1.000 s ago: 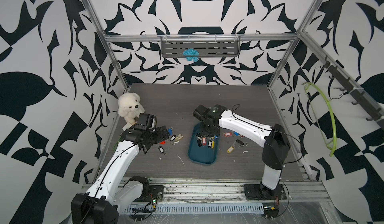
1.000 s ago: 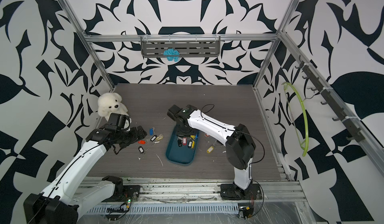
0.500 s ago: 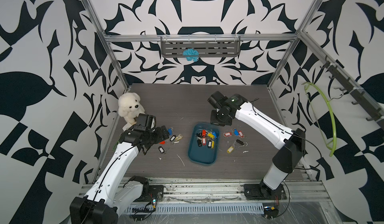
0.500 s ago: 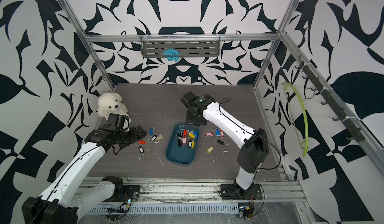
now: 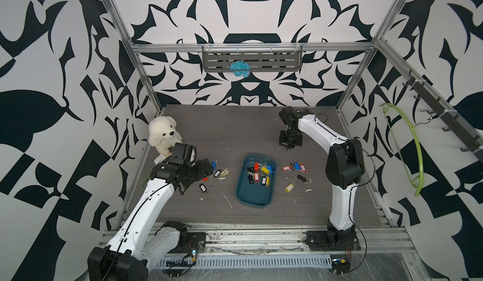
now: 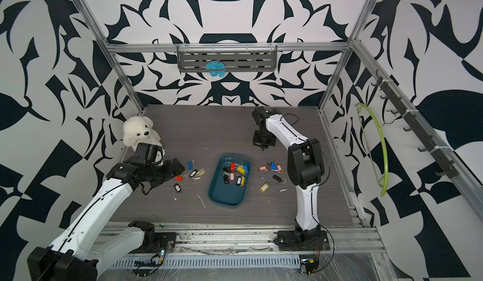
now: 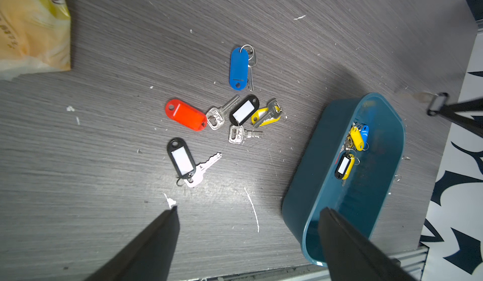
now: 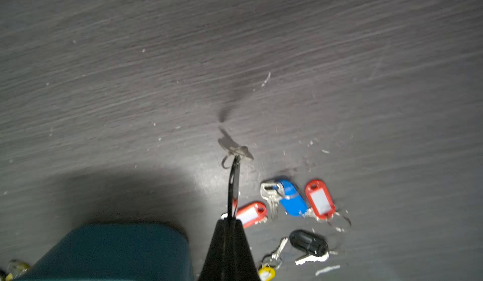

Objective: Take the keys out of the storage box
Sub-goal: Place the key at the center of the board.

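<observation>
The teal storage box lies mid-table with several tagged keys piled at its far end. My right gripper hangs behind and to the right of the box, shut on a black-tagged key whose silver blade dangles above the table. My left gripper stands open and holds nothing, left of the box wall, near loose keys on the table. More keys lie right of the box.
A white plush bear sits at the left edge, with a yellow bag near it. A grey slotted shelf with a blue tuft hangs on the back wall. A green hoop hangs at the right.
My right gripper has moved away from the box and swung back and to the right, carrying the black-tagged key. The left arm has stayed nearly still.
</observation>
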You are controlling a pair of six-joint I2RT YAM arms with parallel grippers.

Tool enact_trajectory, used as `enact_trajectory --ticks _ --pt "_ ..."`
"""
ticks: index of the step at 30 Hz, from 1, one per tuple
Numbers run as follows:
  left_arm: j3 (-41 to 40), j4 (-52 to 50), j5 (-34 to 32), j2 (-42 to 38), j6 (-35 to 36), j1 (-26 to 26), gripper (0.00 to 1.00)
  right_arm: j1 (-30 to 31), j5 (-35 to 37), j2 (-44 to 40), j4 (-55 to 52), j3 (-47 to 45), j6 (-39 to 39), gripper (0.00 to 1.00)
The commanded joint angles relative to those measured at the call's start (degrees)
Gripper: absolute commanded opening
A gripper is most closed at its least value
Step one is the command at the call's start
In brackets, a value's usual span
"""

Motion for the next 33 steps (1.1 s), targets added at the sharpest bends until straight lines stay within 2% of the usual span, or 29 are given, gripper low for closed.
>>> enact_trajectory --ticks 1,2,3,5,6,8,13,16,24,27,32,33 --pt "1.71 -2.38 0.74 -0.52 -0.37 -0.41 0.91 -0.79 -1.24 1.17 -0.29 4.47 -2.36 0.0" --pt "1.9 -2.49 0.79 -0.52 -0.37 -0.5 0.91 -1.09 -1.3 1.75 -0.37 5.04 -2.23 0.0" --pt "2.02 -2.54 0.79 -0.52 -0.37 -0.6 0.91 -1.28 -1.28 1.98 -0.51 5.45 -2.18 0.07" --pt "2.24 -2.65 0.68 -0.37 -0.29 -0.85 0.91 -1.47 -1.18 1.61 -1.01 5.82 -2.19 0.37" --pt "2.46 -2.6 0.67 -0.18 -0.21 -0.99 0.91 -1.47 -0.56 0.88 -1.51 5.96 -2.18 0.44" --pt "3.08 -2.64 0.58 0.41 -0.07 -1.53 0.91 -1.6 0.55 -1.35 -2.34 5.71 -2.27 0.5" --pt "5.98 -2.69 -1.69 2.99 0.07 -5.16 0.92 -1.87 1.82 -11.27 -3.46 1.54 -1.84 0.5" --pt "8.17 -2.71 -3.61 5.59 -0.66 -9.03 0.91 -1.86 0.61 -19.08 -2.58 -4.59 -1.2 0.43" --pt "17.6 -2.32 -9.57 15.28 -1.91 -24.93 0.88 -1.83 -2.75 -40.15 4.91 -29.22 3.52 0.32" --pt "21.9 -2.25 -11.11 21.04 -0.55 -30.72 0.86 -1.84 -3.1 -44.29 5.15 -33.57 4.29 0.32" --pt "28.67 -2.33 -12.53 31.28 3.23 -37.84 0.86 -1.82 -3.75 -47.11 4.5 -35.62 4.65 0.32" --pt "29.86 -2.33 -12.32 33.51 3.64 -38.69 0.83 -1.82 -3.75 -47.31 4.3 -35.61 4.6 0.32"
